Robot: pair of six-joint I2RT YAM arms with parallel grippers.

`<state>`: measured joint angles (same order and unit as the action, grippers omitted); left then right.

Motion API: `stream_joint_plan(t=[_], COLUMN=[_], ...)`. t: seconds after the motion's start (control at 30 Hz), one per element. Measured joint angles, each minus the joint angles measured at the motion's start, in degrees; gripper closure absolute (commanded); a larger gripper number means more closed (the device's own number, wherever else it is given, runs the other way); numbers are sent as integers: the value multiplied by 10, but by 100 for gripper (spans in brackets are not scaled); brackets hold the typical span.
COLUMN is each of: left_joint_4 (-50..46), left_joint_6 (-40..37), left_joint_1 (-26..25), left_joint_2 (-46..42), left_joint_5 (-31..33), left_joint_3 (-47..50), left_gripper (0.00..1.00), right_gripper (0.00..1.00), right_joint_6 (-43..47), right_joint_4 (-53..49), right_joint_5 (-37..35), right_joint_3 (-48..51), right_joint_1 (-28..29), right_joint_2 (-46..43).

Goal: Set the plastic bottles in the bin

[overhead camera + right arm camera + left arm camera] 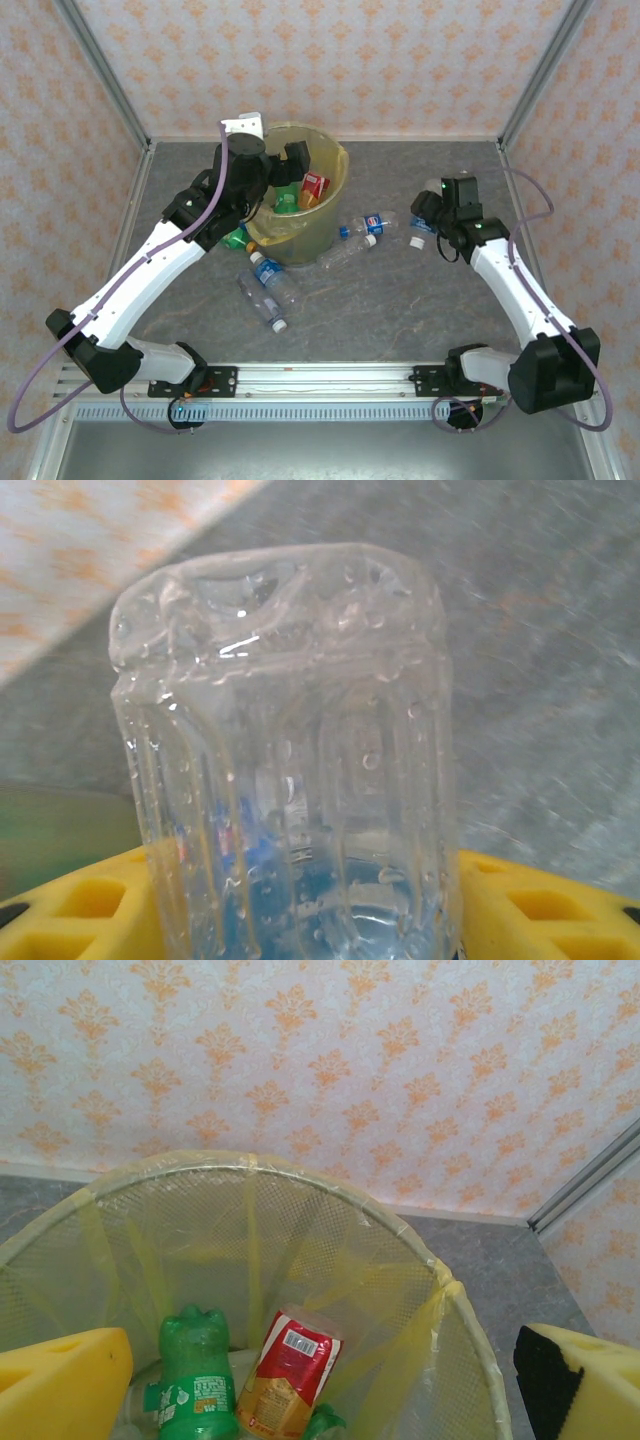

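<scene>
Right hand (305, 910) is gripping clear bottle (290, 730), lower part cut off by frame. Left hand (322, 1385) is hanging wide over bin (250, 1165), pads (60, 1380) partly cropped.

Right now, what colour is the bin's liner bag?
Translucent yellow; the liner bag shows best in the left wrist view.

The walls (300, 1060) are papered in pale pink with orange damask motifs. The table (400, 310) is mottled grey. The bin (250, 1220) is lined in translucent yellow, with a fine mesh pattern seen through it. A green bottle (195, 1375) and a red-labelled bottle (290, 1360) are seen inside. The clear bottle (290, 760) is flecked with droplets. The left fingers (60, 1385) and right fingers (70, 910) are padded in yellow
</scene>
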<state>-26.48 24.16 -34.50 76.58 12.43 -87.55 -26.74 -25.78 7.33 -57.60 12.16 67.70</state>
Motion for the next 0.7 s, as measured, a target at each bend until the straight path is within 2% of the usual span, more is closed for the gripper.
stream_joint_plan(t=[0.37, 0.7], left_joint_4=[0, -2], left_joint_6=[4, 13], left_joint_1=[0, 0], left_joint_2=[-5, -31], left_joint_5=[0, 9], left_joint_3=[8, 21], left_gripper=[1, 1], right_gripper=[42, 42], right_joint_6=[9, 61], right_joint_4=[89, 182], right_joint_5=[-6, -35], right_joint_3=[-110, -195], right_joint_1=[115, 231], right_joint_2=[-23, 45])
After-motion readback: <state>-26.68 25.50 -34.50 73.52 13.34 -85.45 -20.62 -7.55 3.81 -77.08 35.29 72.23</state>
